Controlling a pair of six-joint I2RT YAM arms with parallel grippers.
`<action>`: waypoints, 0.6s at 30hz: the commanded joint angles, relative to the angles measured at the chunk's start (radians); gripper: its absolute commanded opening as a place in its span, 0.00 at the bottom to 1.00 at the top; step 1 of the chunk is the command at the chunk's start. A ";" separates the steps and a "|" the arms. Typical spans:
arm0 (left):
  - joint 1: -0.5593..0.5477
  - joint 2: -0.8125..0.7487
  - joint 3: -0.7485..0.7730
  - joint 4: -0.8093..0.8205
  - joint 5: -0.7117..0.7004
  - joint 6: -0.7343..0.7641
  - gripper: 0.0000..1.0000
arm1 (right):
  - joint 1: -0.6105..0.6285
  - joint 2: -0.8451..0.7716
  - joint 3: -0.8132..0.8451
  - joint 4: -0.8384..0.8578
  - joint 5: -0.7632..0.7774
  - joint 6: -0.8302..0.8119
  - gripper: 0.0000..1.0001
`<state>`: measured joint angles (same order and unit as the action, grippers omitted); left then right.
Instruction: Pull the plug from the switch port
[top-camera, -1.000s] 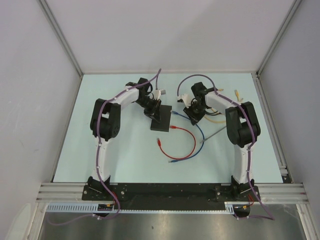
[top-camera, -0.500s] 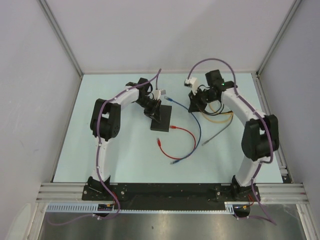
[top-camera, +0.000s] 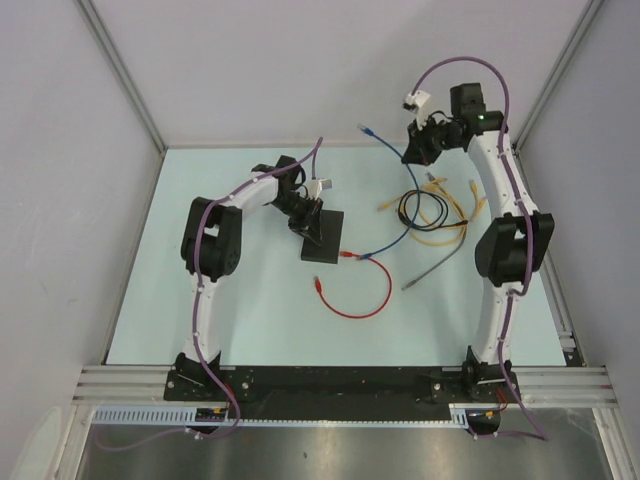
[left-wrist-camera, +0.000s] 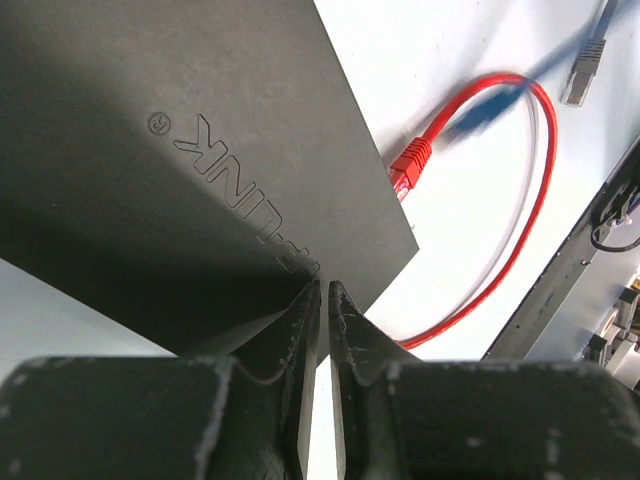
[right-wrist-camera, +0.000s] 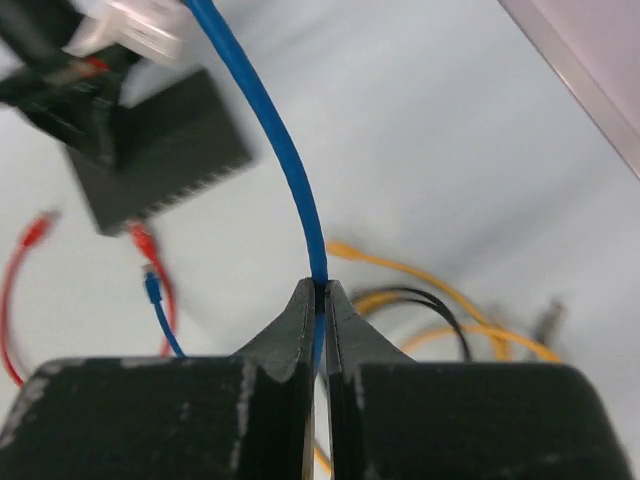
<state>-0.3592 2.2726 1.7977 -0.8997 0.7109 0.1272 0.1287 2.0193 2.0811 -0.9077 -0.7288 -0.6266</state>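
Switch (top-camera: 322, 238) near worktop (top-camera: 230, 320) centre; left tool (left-wrist-camera: 320, 292) fingers together, tips on its top face. Right tool (right-wrist-camera: 317, 292), raised toward 1 o'clock, clamped on blue cable (right-wrist-camera: 290, 170); blue plug (top-camera: 366, 129) in air, well apart from switch.

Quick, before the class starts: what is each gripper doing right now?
Left gripper: closed, resting on the switch's top face.
Right gripper: closed on the blue cable.

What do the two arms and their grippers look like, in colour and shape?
Both the left arm and the right arm have white tubular links and bulky black joints, with a purple cable running along each. The left gripper and right gripper are matte black and scuffed, tapering to thin tips.
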 joint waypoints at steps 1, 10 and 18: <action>-0.011 0.048 0.008 0.021 -0.085 0.009 0.16 | -0.104 0.186 0.314 -0.252 0.109 -0.087 0.00; -0.011 0.045 0.005 0.021 -0.091 0.012 0.16 | -0.143 0.250 0.211 -0.126 0.491 -0.133 0.00; -0.011 0.045 0.003 0.019 -0.094 0.012 0.16 | -0.084 0.231 0.116 0.030 0.617 0.005 0.37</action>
<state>-0.3599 2.2734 1.7992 -0.8997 0.7105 0.1215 0.0036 2.2963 2.1925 -0.9859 -0.1928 -0.6983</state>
